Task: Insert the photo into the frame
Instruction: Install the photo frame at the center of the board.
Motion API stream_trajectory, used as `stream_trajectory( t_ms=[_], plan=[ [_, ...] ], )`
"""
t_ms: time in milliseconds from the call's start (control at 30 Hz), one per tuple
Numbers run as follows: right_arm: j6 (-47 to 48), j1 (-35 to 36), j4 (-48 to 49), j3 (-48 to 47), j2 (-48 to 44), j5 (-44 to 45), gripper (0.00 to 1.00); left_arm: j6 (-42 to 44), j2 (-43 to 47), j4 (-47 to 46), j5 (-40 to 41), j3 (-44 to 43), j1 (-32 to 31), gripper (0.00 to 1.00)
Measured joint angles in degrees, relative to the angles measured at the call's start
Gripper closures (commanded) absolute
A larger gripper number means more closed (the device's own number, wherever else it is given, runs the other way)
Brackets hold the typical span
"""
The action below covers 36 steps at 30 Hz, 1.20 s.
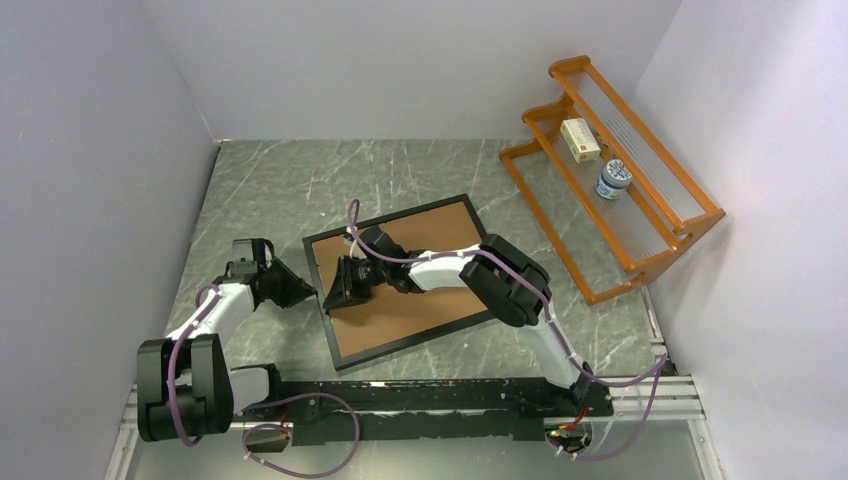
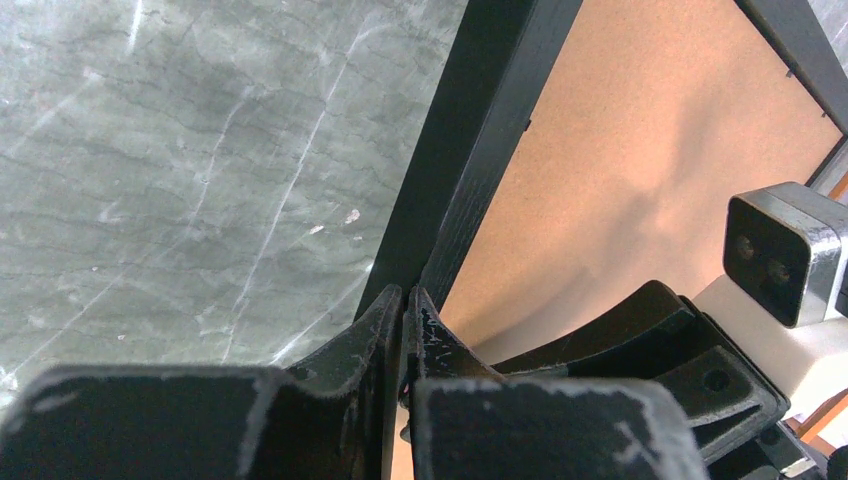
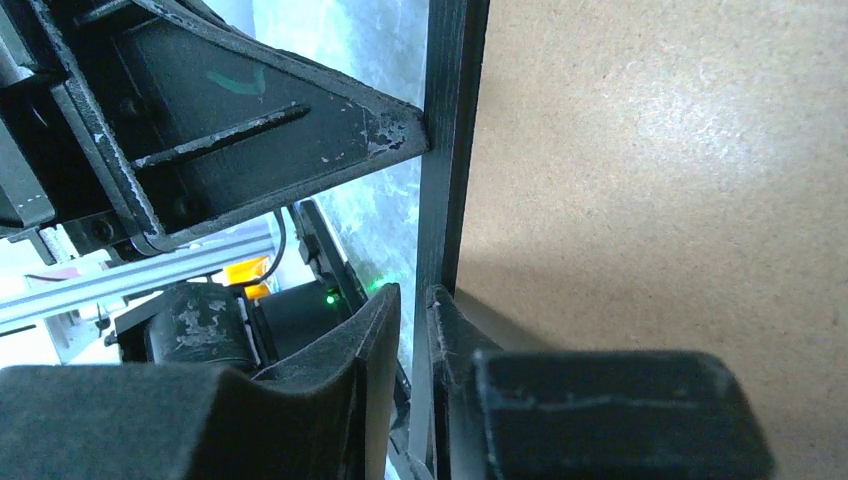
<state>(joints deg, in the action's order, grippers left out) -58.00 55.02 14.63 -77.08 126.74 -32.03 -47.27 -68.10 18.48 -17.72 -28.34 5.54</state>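
At the left side of the frame (image 1: 400,322), both of your grippers meet. You have the frame lying flat on the marble table (image 1: 270,190), back upward, so that its brown board faces the top camera, with the black rail around it. Your left gripper (image 2: 403,300) is closed, its two fingers pressed together with nothing between them. Its tip touches the outer face of the rail from the table side. Your right gripper (image 3: 412,305) reaches in from over the board and stands just beside the left one, at the same rail. Its jaws are open only a little: you see a thin slit between the fingers (image 3: 372,330), and a strip of the rail shows through it. One finger is over the board, the other outside it, above the table. Whether they pinch the rail edge, you cannot tell from these views.
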Motion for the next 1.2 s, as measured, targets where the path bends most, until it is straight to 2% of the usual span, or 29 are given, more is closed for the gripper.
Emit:
stream_trajectory(
  t_ms=[300,600,833,967,1067,1200],
  plan=[
    [1.5,0.0,-1.1,-0.2,-0.4,0.2,0.63,0.0,-0.2,0.2,0.0,-0.2,0.0,0.89],
    [2.9,0.3,-3.2,-1.0,-0.9,0.8,0.57,0.0,-0.4,0.2,0.0,-0.3,-0.1,0.89],
    [4.3,0.9,-5.1,-1.4,-1.4,2.9,0.57,0.0,-0.8,0.4,0.0,-0.6,-0.1,0.89],
    [6.9,1.7,-7.3,-1.4,-2.9,6.7,0.56,0.0,-0.9,0.7,0.2,-0.8,-0.1,0.89],
    [10.7,1.3,-12.5,-1.5,-5.8,12.6,0.54,0.0,-0.6,1.2,0.9,-1.0,-0.2,0.89],
    [15.9,-0.7,-19.7,-1.7,-9.0,19.8,0.57,0.6,-0.2,3.7,3.0,-1.6,-0.2,0.88]
  ],
)
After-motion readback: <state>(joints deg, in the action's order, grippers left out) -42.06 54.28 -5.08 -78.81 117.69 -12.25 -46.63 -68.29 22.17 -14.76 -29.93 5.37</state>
